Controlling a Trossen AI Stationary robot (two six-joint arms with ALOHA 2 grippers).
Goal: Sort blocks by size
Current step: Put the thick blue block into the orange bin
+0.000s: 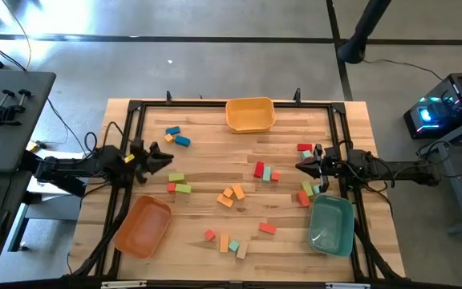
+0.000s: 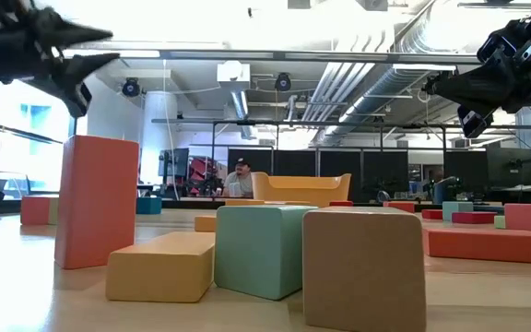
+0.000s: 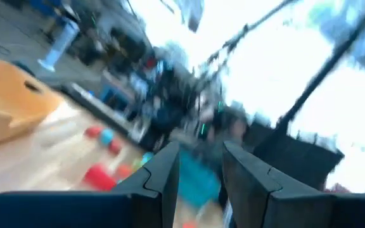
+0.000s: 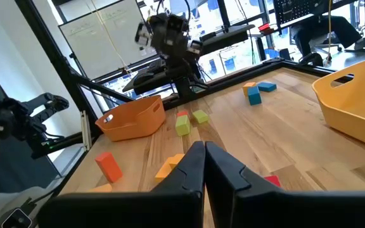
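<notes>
wooden table (image 1: 215, 225) has blocks (image 1: 233, 195) scattered mid-table, none binned. left fingers (image 3: 198, 174) slightly apart, probably empty; right fingers (image 4: 204, 161) pressed together, empty. risk: descending knocks tightly clustered blocks instead of gripping one.

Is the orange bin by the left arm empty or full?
Empty: from above, the orange bin shows only its bare inside, with no blocks in it.

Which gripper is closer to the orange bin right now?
Left. The left gripper hovers over the table's left side, just up-table from the orange bin. The right gripper is far across the table, near the teal bin.
</notes>
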